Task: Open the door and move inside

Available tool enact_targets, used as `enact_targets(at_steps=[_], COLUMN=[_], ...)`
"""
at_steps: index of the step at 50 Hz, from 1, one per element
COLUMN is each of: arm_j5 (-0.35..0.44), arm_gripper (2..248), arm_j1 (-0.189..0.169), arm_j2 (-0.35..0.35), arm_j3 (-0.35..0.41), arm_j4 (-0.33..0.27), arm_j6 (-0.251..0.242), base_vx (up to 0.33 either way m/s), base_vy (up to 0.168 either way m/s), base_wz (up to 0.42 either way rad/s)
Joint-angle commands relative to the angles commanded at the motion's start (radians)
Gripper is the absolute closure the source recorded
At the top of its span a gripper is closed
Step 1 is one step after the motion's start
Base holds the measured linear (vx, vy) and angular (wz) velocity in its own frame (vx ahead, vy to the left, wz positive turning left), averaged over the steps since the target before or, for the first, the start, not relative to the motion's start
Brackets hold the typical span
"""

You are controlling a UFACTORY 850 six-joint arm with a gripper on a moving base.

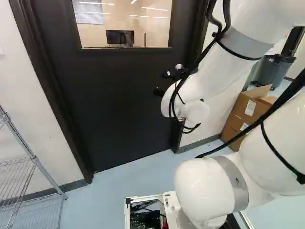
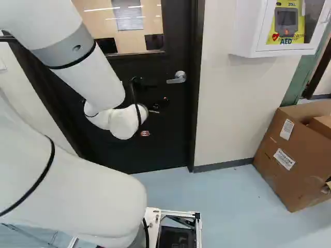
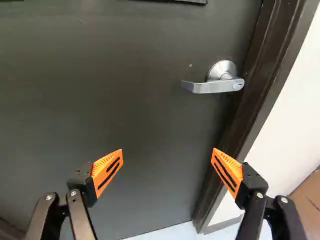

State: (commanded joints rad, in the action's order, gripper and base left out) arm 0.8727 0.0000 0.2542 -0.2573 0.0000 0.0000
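A dark door (image 1: pixel 114 105) with a window stands shut in its frame ahead of the arm. My gripper (image 2: pixel 154 92) is in front of it, black against the dark panel. The silver lever handle (image 2: pixel 177 77) is just beside the gripper in the right base view, partly hidden behind it in the left base view. In the wrist view the gripper (image 3: pixel 167 154) has its orange-padded fingers wide apart with nothing between them. Ahead of them, nearer the right-hand finger, the lever handle (image 3: pixel 215 86) lies level on the door, untouched.
The door frame (image 3: pixel 250 100) and a white wall (image 2: pixel 225 103) adjoin the handle side. Cardboard boxes (image 2: pixel 297 155) stand on the floor there, below a white AED cabinet (image 2: pixel 248 31). A wire shelf (image 1: pixel 33 162) is at the left; grey bins (image 1: pixel 274 69) stand far right.
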Motion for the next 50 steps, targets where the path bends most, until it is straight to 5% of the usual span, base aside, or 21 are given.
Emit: enact_targets(at_steps=[50], arm_j5=[0.000], arm_gripper=[3], arm_j1=[0.000], arm_j2=[-0.153], arm_j3=[-0.256], arm_j4=[0.000], arm_j6=[0.000], base_vx=[0.000], base_vy=[0.000], base_wz=[0.000])
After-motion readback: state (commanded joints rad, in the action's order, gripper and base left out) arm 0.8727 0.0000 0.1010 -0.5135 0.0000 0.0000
